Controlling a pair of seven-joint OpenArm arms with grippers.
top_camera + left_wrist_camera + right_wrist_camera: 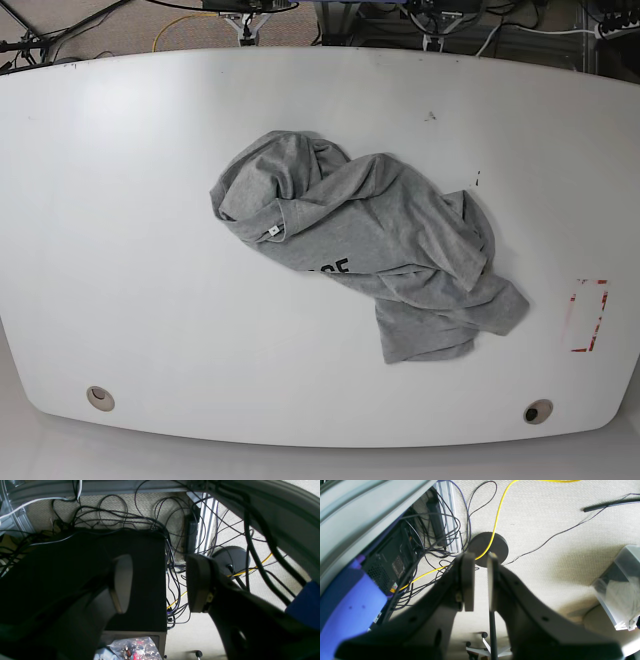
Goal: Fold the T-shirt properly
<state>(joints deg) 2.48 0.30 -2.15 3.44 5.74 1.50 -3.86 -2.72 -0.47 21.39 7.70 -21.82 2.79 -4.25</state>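
Table (120, 250): a wide white top seen from above, with a round hole near each front corner.
T-shirt (365, 245): heather-grey, lying crumpled in a heap near the middle of the table, a little right of centre. It is bunched and twisted, not flat. A small white neck tag (272, 230) shows on its left part, and a few black block letters show lower down, partly hidden in the folds.
Red-edged mark (587, 315): a small rectangle outline near the table's right edge, well apart from the T-shirt.
Right gripper (478, 581): hanging over beige floor and loose cables, off the table. Its two dark fingers (467, 580) stand close together with a narrow gap between them, and nothing is held.
Yellow cable (498, 512): runs across the floor and over a round black base (500, 545) behind the right gripper.
Left gripper (160, 582): also off the table, over a black box (140, 580) and tangled cables. Its fingers are partly open and empty.
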